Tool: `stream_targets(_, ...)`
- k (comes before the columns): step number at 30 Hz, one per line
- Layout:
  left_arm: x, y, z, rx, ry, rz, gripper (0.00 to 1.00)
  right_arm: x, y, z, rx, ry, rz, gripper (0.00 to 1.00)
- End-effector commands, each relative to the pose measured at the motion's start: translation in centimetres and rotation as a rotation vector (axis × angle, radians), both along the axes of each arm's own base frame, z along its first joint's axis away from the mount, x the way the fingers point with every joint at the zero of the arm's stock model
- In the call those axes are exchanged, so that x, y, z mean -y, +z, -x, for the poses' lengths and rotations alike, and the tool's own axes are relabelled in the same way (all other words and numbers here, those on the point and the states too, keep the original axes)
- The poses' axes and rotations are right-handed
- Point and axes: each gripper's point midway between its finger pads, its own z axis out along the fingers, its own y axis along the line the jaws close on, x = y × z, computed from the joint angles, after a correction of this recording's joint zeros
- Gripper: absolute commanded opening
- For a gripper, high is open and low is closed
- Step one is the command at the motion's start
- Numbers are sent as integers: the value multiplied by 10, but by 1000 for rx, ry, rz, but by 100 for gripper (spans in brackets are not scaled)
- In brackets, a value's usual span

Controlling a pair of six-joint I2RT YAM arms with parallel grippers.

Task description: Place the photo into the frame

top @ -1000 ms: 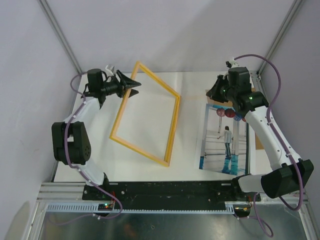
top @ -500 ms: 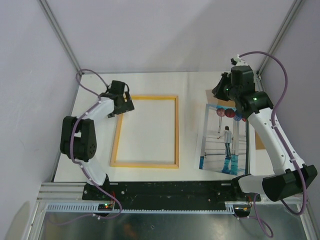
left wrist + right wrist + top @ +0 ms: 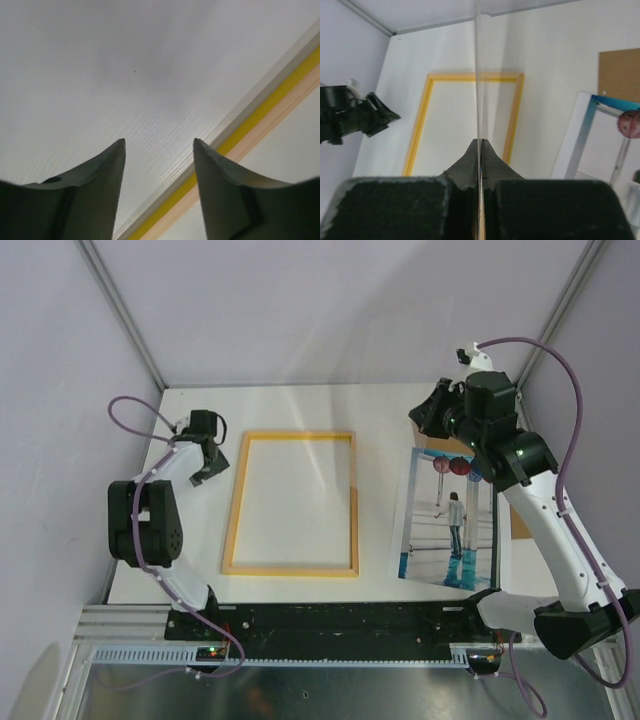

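The right gripper point(image 3: 479, 142) has its two fingers pressed together on the edge of a clear sheet point(image 3: 478, 75). The right wrist view shows this sheet edge-on, as a thin pale line running straight up from the fingertips. From above, that gripper point(image 3: 420, 418) hangs over the far right part of the table, past the top of the photo. The left gripper point(image 3: 159, 142) is spread, with bare table showing between its fingers and nothing held. In the overhead view it point(image 3: 199, 472) sits low, just left of the frame's left rail, near its far corner.

Pale lilac-grey walls point(image 3: 300, 310) close in the space on three sides, and slim metal posts point(image 3: 120, 310) run up the corners. The white table point(image 3: 380, 405) is matt, and a fine ribbed grain shows in the left wrist view. A metal rail point(image 3: 330, 625) runs along its near edge, where the arm bases are bolted.

The frame point(image 3: 290, 570) lies flat on the left half of the table with its long sides running away from the bases. White table shows through its opening. Its yellow rail point(image 3: 260, 117) crosses the left wrist view diagonally, just right of the fingers.

The photo point(image 3: 450, 520) lies flat to the right of the frame, apart from it and slightly skewed. Its right part is under the right arm.

A brown board point(image 3: 620, 72) lies past the photo's far right corner. Only slivers of it point(image 3: 516, 522) show from above.
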Motion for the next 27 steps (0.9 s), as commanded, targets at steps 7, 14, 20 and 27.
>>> stream_targets(7,19,-53,15,-75,53,173,13,-40,12,-3,58,131,-101,0)
stream_targets(14,45,-62,29,-47,67,277,1,-39,-17,-11,-10,171,-146,0)
stream_targets(20,90,-60,36,-23,3,365,0,-30,-35,-16,-55,200,-190,0)
stream_targets(27,129,-50,37,11,-64,435,0,-28,-60,-15,-110,211,-208,0)
